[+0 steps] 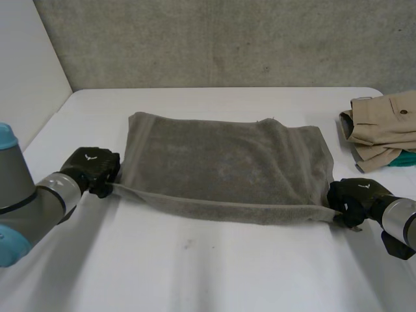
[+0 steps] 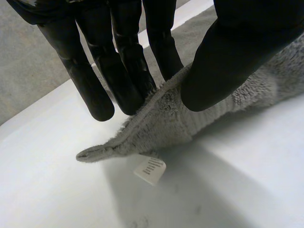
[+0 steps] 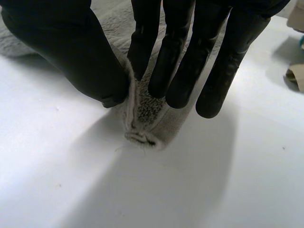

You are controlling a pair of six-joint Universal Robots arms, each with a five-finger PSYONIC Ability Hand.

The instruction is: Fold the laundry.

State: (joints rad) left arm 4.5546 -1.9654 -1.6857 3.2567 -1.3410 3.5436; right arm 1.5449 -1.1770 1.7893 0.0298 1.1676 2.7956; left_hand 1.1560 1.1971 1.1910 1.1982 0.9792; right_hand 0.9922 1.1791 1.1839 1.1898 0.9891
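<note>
A grey towel [image 1: 221,166] lies spread across the middle of the white table [image 1: 195,273], its near edge lifted and sagging between my hands. My left hand [image 1: 94,170] pinches the near left corner of the towel [image 2: 156,123] between thumb and fingers; a small white label [image 2: 150,170] hangs under that corner. My right hand [image 1: 354,195] pinches the near right corner of the towel [image 3: 142,118] between thumb and straight fingers, just above the table.
A folded beige garment [image 1: 383,127] lies on a teal one [image 1: 403,158] at the table's right edge, close behind my right hand. A grey wall stands behind the table, and a white panel at the left.
</note>
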